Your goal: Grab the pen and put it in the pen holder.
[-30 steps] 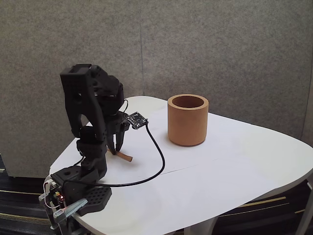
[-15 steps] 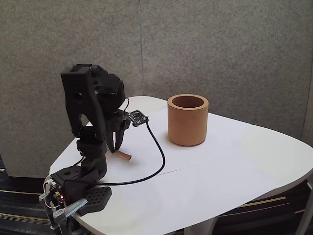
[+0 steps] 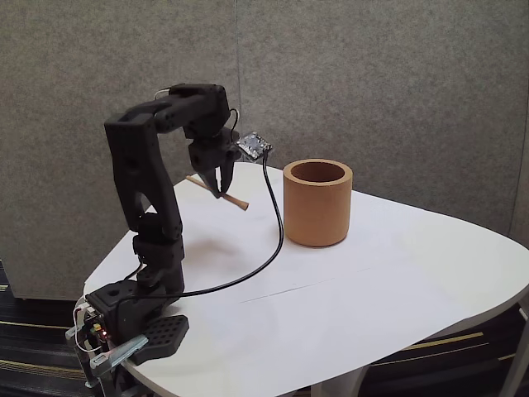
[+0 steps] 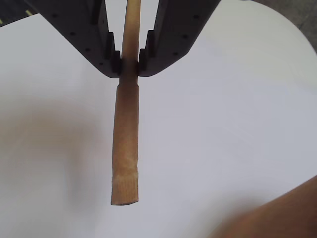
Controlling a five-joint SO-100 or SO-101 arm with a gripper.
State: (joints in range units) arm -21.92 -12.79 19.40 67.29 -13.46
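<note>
A black robot arm [image 3: 145,190] stands on a white tabletop [image 3: 397,281]. Its gripper [image 3: 221,192] is clamped on the pen [image 3: 218,192], a light-brown stick held in the air above the tabletop, to the left of the pen holder [image 3: 317,203]. In the wrist view, both fingers [image 4: 111,54] press the pen [image 4: 126,148], its lower end pointing away. A black cable [image 3: 264,240] hangs beside the pen holder.

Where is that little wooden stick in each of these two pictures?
Fixed view: the stick hangs above the table, left of the cup, held in the pincer.
Wrist view: the stick runs down the middle from the pincer at the top.
Shared landmark: the cup, bottom right in the wrist view.
</note>
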